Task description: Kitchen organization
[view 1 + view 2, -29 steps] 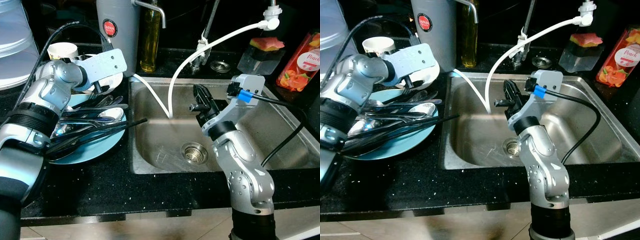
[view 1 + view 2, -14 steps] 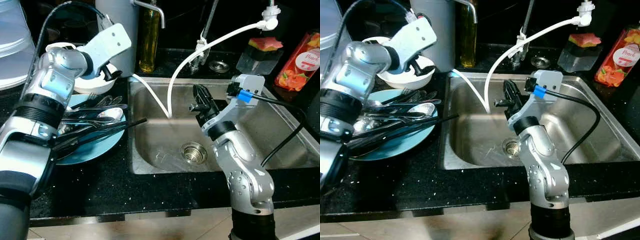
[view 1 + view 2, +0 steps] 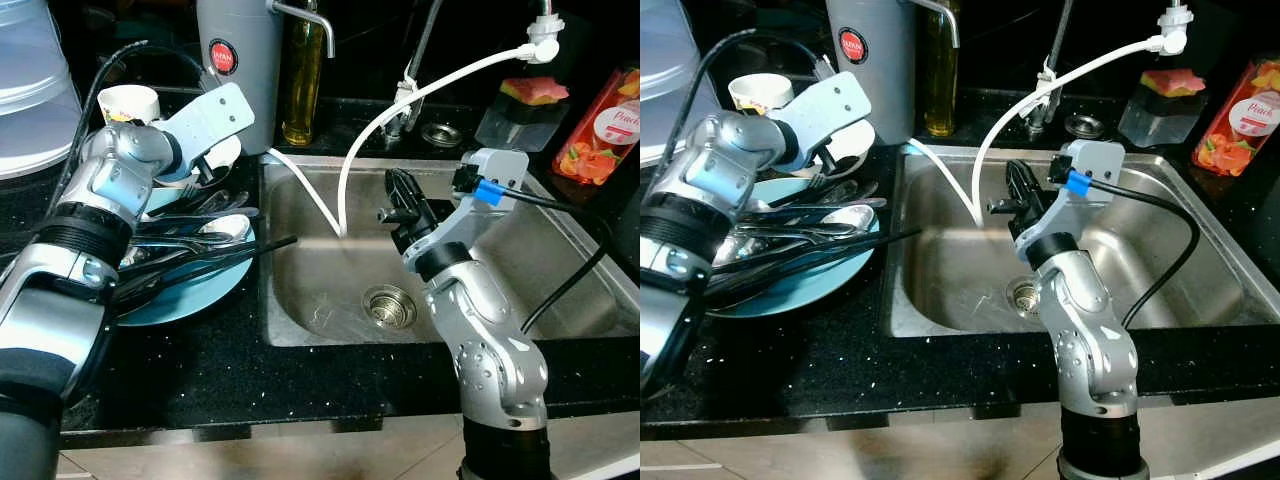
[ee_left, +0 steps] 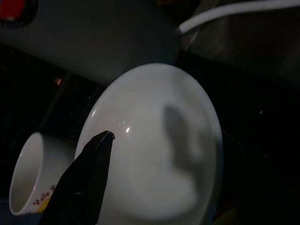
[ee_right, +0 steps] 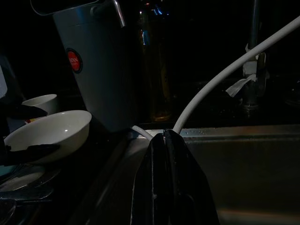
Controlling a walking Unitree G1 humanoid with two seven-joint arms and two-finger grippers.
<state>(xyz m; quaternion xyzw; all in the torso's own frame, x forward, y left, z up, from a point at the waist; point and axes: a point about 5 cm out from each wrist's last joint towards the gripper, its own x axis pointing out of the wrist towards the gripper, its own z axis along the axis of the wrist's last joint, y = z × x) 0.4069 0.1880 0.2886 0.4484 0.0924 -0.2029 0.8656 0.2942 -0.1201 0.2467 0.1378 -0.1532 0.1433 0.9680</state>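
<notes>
Left fingers: the left gripper [image 5: 29, 149] is open around the rim of a white bowl [image 5: 49, 133]; one black finger [image 4: 86, 180] lies inside the bowl, another shows under its outer wall in the right wrist view.
Right fingers: the right gripper [image 5: 165, 140] has its two black fingers pressed together, empty, poised over the sink [image 3: 560, 270].
Bowl look: plain glossy white, round, shallow, nothing in it; tilted.
Bowl place: above the far edge of the blue plate [image 3: 205, 292], just beside the grey canister [image 3: 238, 60] and near a white paper cup [image 3: 127, 102].
Blue plate: sits on the black counter [image 3: 250, 375] left of the sink; holds a heap of spoons and forks [image 3: 195, 232] with dark utensils [image 3: 805, 258] across them, one reaching past the rim toward the sink.
Sink: steel, with a drain [image 3: 388, 305] in its floor; a white hose [image 3: 420, 95] hangs down into it.
Behind the sink: an oil bottle [image 3: 302, 75], a clear container [image 3: 520, 112] and a red peach bottle [image 3: 598, 125].
</notes>
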